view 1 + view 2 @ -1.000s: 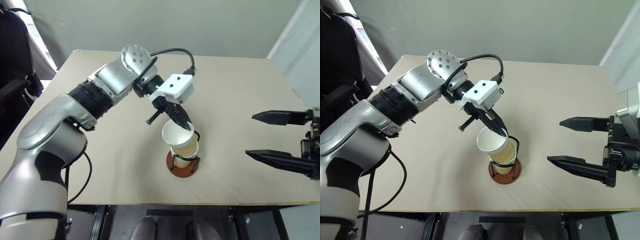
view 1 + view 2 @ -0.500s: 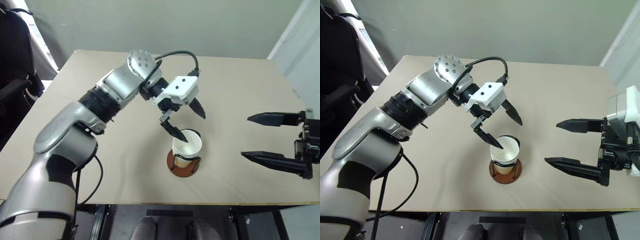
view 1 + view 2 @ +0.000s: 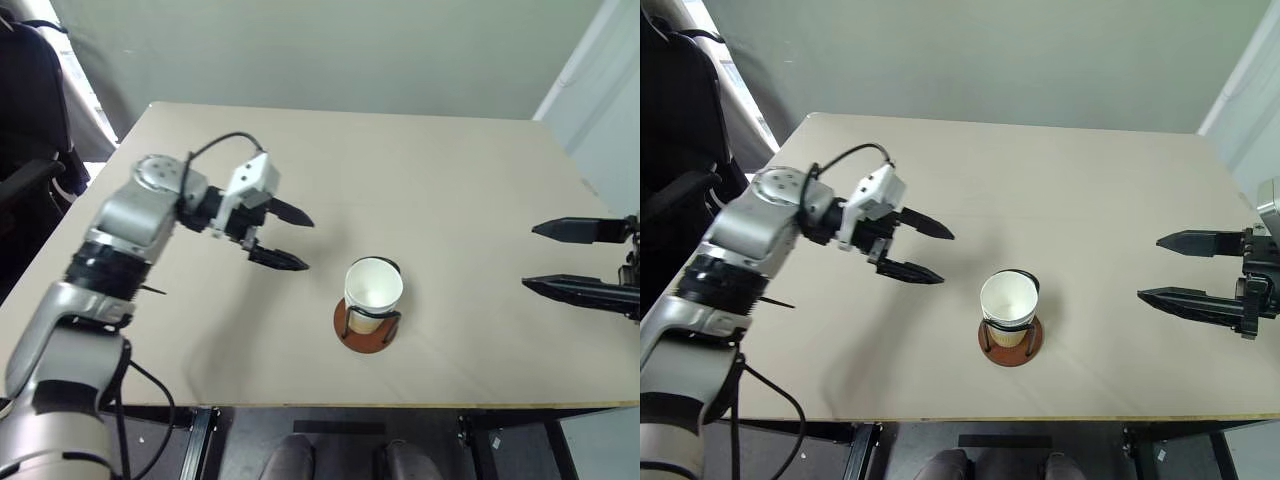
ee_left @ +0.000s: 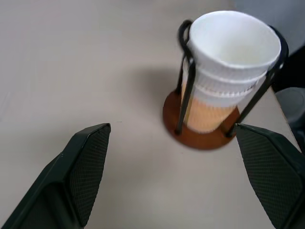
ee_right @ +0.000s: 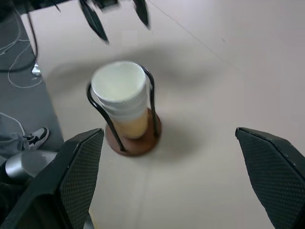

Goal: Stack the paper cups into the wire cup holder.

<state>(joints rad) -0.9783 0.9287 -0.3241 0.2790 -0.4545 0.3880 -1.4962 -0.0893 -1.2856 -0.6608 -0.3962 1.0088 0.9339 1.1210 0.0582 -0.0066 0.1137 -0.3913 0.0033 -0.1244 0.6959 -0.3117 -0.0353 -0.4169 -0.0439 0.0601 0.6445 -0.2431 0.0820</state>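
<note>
Near the front edge of the beige table (image 3: 470,180), a little right of centre, stands the wire cup holder (image 3: 365,322), its reddish-brown disc base flat on the tabletop and its thin black hoops rising around the paper cups (image 3: 373,292). The cups sit nested upright inside it (three white rolled rims show one above another in the left wrist view), tan-orange below and white within, the top cup empty. Left of the holder and apart from it, the left gripper (image 3: 289,238) hangs over the table, its two black fingers spread wide with nothing between them. Well to the right, the right gripper (image 3: 578,259) also has its fingers wide apart and empty, pointing toward the holder.
</note>
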